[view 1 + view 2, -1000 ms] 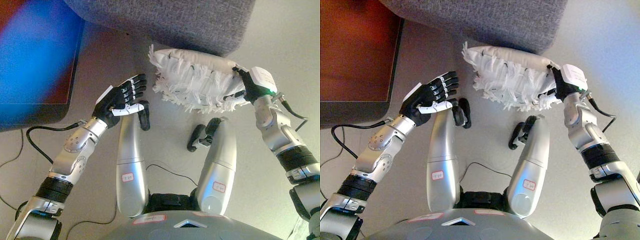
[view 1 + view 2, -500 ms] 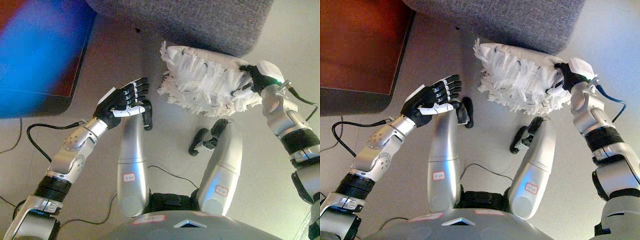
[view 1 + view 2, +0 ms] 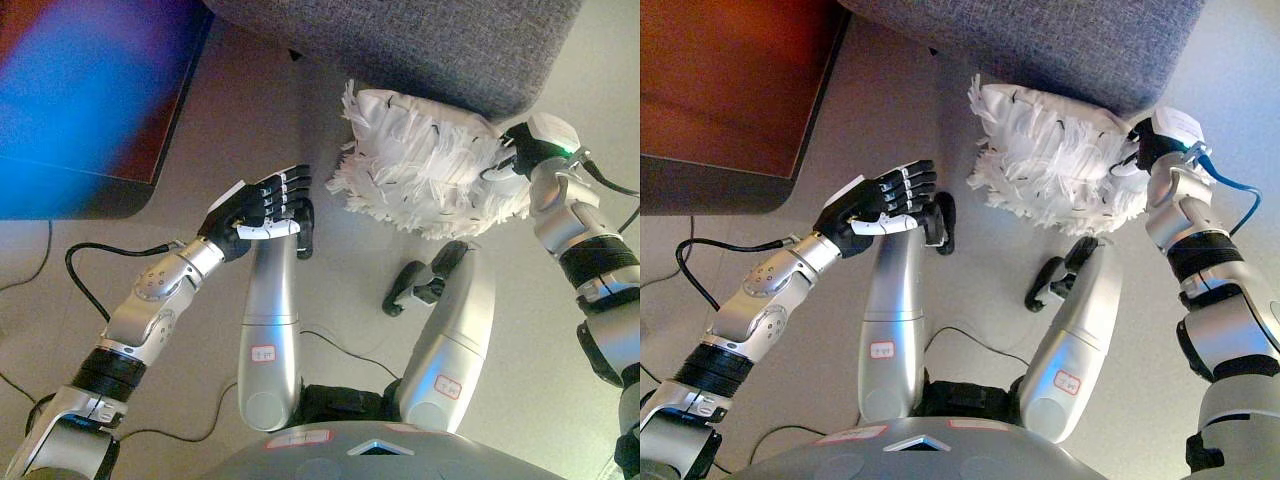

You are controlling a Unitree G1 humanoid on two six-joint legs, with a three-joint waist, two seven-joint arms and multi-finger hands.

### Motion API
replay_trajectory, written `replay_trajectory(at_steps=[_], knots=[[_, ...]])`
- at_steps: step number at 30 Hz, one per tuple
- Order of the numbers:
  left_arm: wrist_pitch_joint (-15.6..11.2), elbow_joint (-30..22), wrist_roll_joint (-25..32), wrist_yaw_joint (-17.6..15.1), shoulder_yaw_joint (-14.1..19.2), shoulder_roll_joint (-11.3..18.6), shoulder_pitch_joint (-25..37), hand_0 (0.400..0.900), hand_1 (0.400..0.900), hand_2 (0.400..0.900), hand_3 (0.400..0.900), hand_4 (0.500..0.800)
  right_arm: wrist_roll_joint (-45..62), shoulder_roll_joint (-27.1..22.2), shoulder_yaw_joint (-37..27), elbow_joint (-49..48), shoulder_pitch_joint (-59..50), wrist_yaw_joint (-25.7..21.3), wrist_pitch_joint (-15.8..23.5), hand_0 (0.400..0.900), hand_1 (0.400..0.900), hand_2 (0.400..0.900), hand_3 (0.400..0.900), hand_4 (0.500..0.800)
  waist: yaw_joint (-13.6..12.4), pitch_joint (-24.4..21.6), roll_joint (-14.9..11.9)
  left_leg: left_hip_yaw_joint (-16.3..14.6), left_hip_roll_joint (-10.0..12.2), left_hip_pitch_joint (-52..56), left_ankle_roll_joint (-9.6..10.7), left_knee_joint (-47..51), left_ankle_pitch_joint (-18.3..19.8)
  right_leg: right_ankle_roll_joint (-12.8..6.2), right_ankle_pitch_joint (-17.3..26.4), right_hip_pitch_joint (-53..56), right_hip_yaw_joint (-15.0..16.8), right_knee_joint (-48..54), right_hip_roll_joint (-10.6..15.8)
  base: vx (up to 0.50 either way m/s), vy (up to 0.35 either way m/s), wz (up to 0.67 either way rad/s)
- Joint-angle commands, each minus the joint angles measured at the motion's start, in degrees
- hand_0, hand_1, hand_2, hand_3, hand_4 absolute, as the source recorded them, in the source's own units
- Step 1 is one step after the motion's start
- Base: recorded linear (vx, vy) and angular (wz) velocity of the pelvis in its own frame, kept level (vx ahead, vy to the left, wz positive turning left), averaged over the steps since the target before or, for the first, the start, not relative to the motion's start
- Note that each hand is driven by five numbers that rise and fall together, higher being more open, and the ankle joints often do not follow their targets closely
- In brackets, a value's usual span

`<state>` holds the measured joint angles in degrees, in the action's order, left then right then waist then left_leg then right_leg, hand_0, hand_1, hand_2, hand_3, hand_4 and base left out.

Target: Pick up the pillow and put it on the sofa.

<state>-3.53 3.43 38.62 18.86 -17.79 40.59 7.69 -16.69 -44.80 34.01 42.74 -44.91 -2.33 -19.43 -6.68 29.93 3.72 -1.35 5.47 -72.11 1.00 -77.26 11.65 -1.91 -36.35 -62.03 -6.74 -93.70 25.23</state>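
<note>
My right hand (image 3: 522, 158) is closing its fingers on the white fringed pillow (image 3: 425, 170), just below the grey sofa (image 3: 400, 45) front edge. My left hand (image 3: 258, 203) hangs empty, fingers relaxed. The pickup is still under way; placing it on the seat remains.

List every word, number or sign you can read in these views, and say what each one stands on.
No legible text anywhere.
Pillow: white and fringed, no label showing.
Sofa: plain grey fabric, no tag visible.
Cabinet: bare dark wood, no marking.
Right hand, at the pillow's end, and left hand, held apart from it: no print.
</note>
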Motion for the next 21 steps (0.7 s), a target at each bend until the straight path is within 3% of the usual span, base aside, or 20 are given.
replay_trajectory(at_steps=[1, 5, 8, 14, 21], knots=[[-3.2, -9.4, 2.1, 2.3, 2.2, -0.8, -0.8, 0.900, 0.900, 0.900, 0.900, 0.800, -0.9, -2.3, -2.7, -1.6, -2.4, -5.6, 0.9, 0.400, 0.400, 0.400, 0.400, 0.500, -1.1, -0.2, 3.7, -1.2, 1.0, 9.2, -2.2, -8.9, 14.6, 0.52, 9.9, -0.6, -0.2, 3.6, -1.6, 0.03, 0.000, -0.01], [-1.5, -9.2, 2.3, -0.8, 3.8, -1.1, -2.4, 0.900, 0.900, 0.900, 0.900, 0.800, -2.3, -1.8, -5.2, -4.9, -0.6, -9.5, 2.3, 0.400, 0.400, 0.400, 0.400, 0.500, -0.8, -0.2, 3.5, -1.4, 1.6, 11.9, -2.4, -6.4, 13.8, 0.21, 11.1, 2.1, -0.4, 7.0, -2.5, 0.01, 0.023, -0.09], [0.0, -7.3, 1.9, -5.3, 4.4, -2.1, -2.2, 0.900, 0.900, 0.900, 0.900, 0.800, -4.4, -1.0, -7.2, -8.3, 0.2, -13.3, 3.7, 0.400, 0.400, 0.400, 0.400, 0.500, -0.2, -0.9, 3.2, -1.7, 2.2, 14.1, -2.1, -2.0, 12.6, -0.47, 12.7, 4.1, -0.8, 12.2, -3.8, -0.05, 0.074, -0.22], [1.2, -5.0, -0.9, -10.3, 5.3, -5.0, -2.5, 0.900, 0.900, 0.900, 0.900, 0.800, -8.6, -0.3, -12.2, -19.0, 5.6, -18.2, 5.6, 0.400, 0.400, 0.400, 0.400, 0.500, 1.1, -2.7, 2.1, -2.7, 3.0, 22.7, -1.1, 14.5, 8.0, -1.27, 18.4, 11.7, -1.4, 28.5, -5.9, -0.06, 0.086, -0.25], [4.3, -1.2, -2.5, -9.5, 6.1, -6.7, -5.3, 0.900, 0.900, 0.900, 0.900, 0.800, -9.7, 0.5, -18.2, -30.8, 16.8, -20.4, 8.4, 0.400, 0.400, 0.400, 0.400, 0.500, 2.0, -6.8, -0.9, -5.0, 2.6, 37.5, -0.4, 35.8, 2.1, -2.68, 24.1, 27.3, -5.2, 48.5, -6.1, 0.06, 0.055, -0.16]])
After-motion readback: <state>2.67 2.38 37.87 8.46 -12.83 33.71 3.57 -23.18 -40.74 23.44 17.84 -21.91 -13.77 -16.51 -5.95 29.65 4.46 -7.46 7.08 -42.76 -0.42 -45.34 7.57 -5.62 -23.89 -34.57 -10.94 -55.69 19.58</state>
